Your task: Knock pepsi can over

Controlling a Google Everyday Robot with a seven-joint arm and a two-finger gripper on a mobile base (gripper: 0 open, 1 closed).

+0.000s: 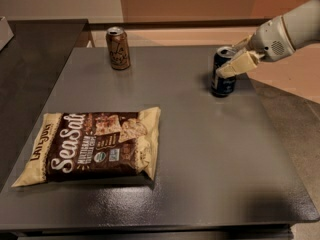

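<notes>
Can: small navy-blue metal pepsi can stood upright, not yet knocked over.
Arm: tan end effector was at its rim — its opening could not be told.

Gripper upper right, cream-yellow; arm white, rounded, with dotted grille patch.

Gripper against pepsi can, far right

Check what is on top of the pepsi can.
Nothing rests on the pepsi can; most of its silver top shows. The gripper sits at its upper right side, covering part of the rim and wall there.
</notes>
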